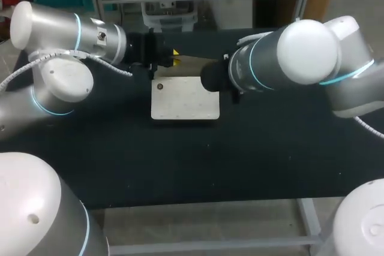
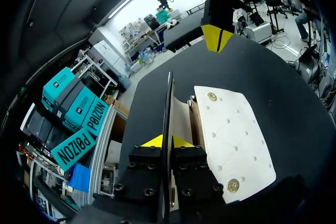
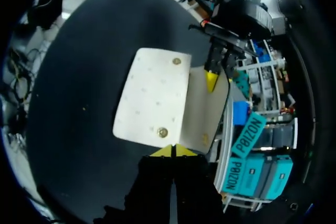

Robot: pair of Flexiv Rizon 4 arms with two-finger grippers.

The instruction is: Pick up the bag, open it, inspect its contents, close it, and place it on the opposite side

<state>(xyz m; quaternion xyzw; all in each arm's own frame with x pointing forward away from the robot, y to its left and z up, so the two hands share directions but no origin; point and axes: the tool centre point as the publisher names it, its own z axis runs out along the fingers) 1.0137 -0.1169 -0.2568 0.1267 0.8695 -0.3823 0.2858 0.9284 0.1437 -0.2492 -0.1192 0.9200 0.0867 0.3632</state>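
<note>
**A:** Start nearest. How are the arms set?

**B:** The left arm (image 1: 60, 34) comes in from the left, folded at the elbow. Its forearm runs level across the black table (image 1: 180, 166) toward the middle. The right arm (image 1: 300, 52) comes in from the right with its big elbow joint high and its forearm pointing back toward the middle. From above, its wrist hides its own tool.

**A:** And the bag?

**B:** The bag (image 1: 183, 97) is a cream rectangle lying flat at the table's middle, between the two wrists. A brass snap (image 1: 159, 86) shows at its far left corner. Its flap (image 2: 169, 98) is lifted off the body and stands on edge, dark along the rim and pale inside.

**A:** What about the left gripper?

**B:** The left gripper (image 2: 169, 141) sits at the far left corner of the bag, reaching in sideways. The thin flap runs straight between its fingers, and both press on it from either side, so it is clamped on the flap.

**A:** And the right one?

**B:** The right gripper (image 3: 171, 151) is at the bag's opposite end, pointing along the line where flap meets body. Its yellow tips lie together, and I see nothing held between them. From the left wrist it shows over bare table just past the bag's end.
</note>
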